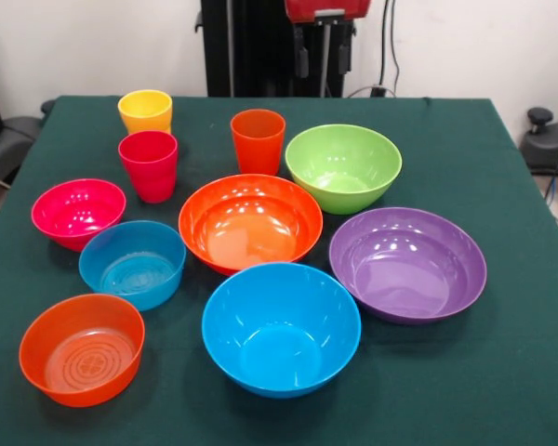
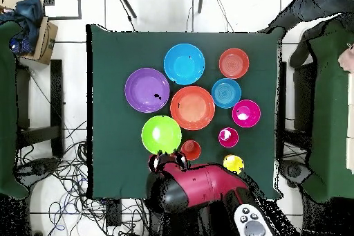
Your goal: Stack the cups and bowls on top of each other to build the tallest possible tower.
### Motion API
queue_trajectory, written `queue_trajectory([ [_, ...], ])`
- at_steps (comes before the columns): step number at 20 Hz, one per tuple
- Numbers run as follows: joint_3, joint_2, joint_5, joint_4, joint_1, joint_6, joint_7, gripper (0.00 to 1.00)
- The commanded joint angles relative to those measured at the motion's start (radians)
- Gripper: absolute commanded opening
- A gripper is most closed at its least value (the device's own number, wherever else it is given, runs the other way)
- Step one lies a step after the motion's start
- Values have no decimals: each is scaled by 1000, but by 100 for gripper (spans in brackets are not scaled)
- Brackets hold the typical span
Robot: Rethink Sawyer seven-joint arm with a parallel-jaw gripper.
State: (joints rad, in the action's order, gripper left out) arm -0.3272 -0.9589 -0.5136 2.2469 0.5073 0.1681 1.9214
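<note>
Three cups stand at the back of the front view: yellow point(image 1: 145, 110), red-pink point(image 1: 149, 164) and orange point(image 1: 258, 139). Among the bowls, the lime green point(image 1: 343, 167), large orange point(image 1: 250, 223), purple point(image 1: 407, 263) and blue point(image 1: 281, 327) ones fill the middle and right. Small magenta point(image 1: 78, 213), translucent blue point(image 1: 132, 263) and translucent orange point(image 1: 82, 348) bowls line the left. Each stands alone and upright, none nested, so no tower shows. My gripper point(image 1: 322, 72) point(image 2: 168, 160) hangs open and empty over the lime green bowl's far edge, beside the orange cup.
The table point(image 1: 502, 390) carries a dark green cloth with edges all round. A person's hand point(image 2: 346, 59) shows at the right edge of the overhead view. A cardboard box point(image 2: 45, 39) and chairs stand off the table.
</note>
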Motion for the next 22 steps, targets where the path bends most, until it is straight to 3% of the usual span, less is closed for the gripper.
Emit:
queue_trajectory([
  [1,-92,51,-151,62,68,-4,-72,100],
  [10,-201,-38,-175,133,194,56,-119,100],
  [18,-207,-61,-228,133,190,61,-93,100],
  [22,-218,-78,-213,130,194,88,-90,100],
])
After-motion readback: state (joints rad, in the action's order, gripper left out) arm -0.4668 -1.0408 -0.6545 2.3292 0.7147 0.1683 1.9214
